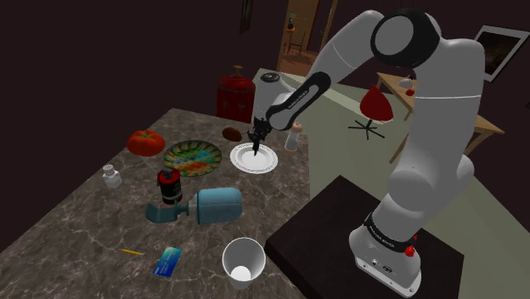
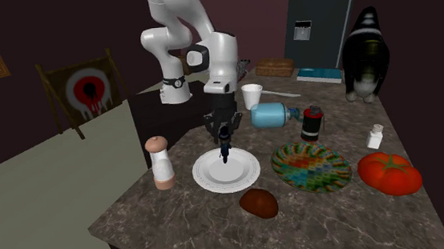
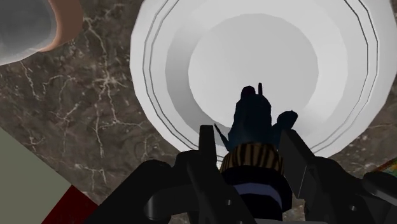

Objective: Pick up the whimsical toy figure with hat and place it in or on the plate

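While the gripper (image 3: 248,141) is clamped on the small dark toy figure (image 3: 253,114), which hangs upright just over the middle of the white plate (image 3: 267,44) on the counter (image 3: 95,108), the pickup looks done and only lowering and release remain.

The figure (image 2: 225,149) is small and dark blue with a yellow-and-black striped band. It hangs upright, clasped in the pincer (image 3: 245,141), over the middle of the plate (image 2: 248,176). The plate is white and round with thin dark rim rings, and lies flat on the marbled desk (image 2: 179,219).
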`<state>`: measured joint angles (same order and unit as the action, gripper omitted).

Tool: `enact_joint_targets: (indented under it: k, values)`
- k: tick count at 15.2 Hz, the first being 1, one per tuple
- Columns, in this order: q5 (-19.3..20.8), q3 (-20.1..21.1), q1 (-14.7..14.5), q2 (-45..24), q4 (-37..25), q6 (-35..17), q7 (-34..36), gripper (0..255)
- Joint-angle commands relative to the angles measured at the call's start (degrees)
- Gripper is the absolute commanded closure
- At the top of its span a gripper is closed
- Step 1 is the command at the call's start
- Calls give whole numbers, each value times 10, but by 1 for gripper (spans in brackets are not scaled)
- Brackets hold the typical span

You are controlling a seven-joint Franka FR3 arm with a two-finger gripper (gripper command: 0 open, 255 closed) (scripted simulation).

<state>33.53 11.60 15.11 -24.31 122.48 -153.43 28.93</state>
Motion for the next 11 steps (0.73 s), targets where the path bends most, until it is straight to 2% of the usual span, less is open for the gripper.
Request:
enact_joint_targets:
  k: [1,9,10,11]
  values:
    - [10,-7,-4,-13,-3,-10,8,255]
    - [14,-10,-6,-18,-4,-14,12,255]
    - [14,-10,-6,-18,-4,-14,12,0]
    - [14,-10,-6,-18,-4,-14,12,0]
